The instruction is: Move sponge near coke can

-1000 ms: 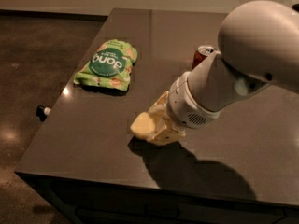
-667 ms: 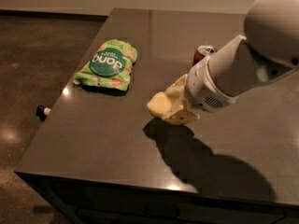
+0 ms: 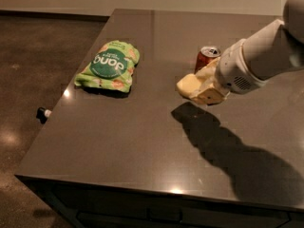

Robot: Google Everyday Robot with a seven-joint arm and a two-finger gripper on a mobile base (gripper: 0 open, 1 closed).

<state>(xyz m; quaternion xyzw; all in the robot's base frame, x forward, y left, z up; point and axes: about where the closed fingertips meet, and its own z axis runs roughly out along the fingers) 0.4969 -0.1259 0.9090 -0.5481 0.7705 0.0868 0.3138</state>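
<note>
The pale yellow sponge (image 3: pixel 189 85) is held in my gripper (image 3: pixel 205 89), lifted above the dark table with its shadow below it. The gripper is shut on the sponge, and the white arm reaches in from the right. The red coke can (image 3: pixel 205 59) stands upright just behind the sponge, partly hidden by the gripper. The sponge hangs right in front of the can, close to it.
A green snack bag (image 3: pixel 109 66) lies on the table (image 3: pixel 118 137) at the left. The table's left edge and front edge are near, with dark floor beyond. A small black and white object (image 3: pixel 42 113) sits on the floor at the left.
The gripper has lifted the sponge and carried it to the right and back, toward the coke can. The can and the bag have not moved.
</note>
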